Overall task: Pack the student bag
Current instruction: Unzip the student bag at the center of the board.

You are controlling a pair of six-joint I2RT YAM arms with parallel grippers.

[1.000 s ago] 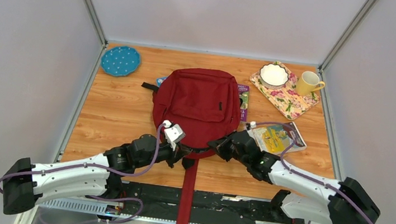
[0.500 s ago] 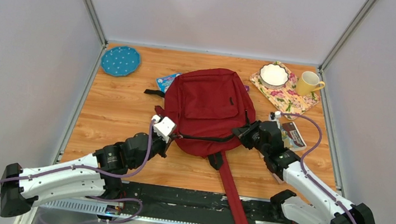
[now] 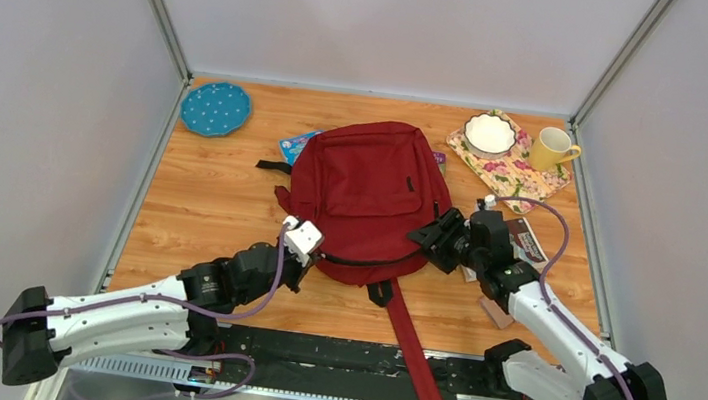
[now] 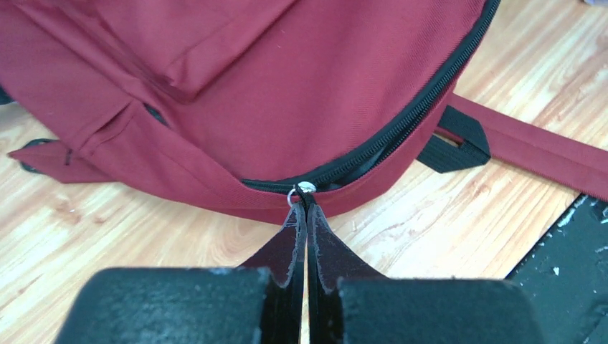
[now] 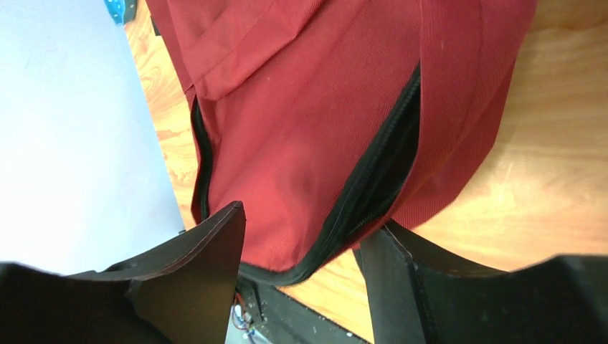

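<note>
The student bag (image 3: 365, 196) lies flat in the middle of the table (image 3: 199, 202), front pocket up, rounded top toward me, and I'm on it from both sides. My left gripper (image 4: 306, 215) is at the near-left rim of the bag, jaws pressed tight together, pinching the zipper pull (image 4: 305, 189); its metal ring sits right at my fingertips. The black zipper (image 4: 423, 100) curves away from there along the bag's edge and gapes a little just beside the pull.

My right gripper (image 5: 305, 226) is at the bag's right side, jaws spread wide, one finger either side of the bag's edge. The zipper there is parted into a dark slit. I can't tell whether either finger actually presses the fabric.

One long red strap (image 3: 413, 353) trails off the near edge across the black base rail. To the left there's bare wood out to the side rail, with only a blue plate (image 3: 215, 109) in the far corner. The right is tighter: a booklet (image 3: 528, 242) just beside my wrist, then a floral mat (image 3: 518, 179) carrying a white bowl (image 3: 489, 133), a yellow mug (image 3: 554, 148) next to it.
</note>
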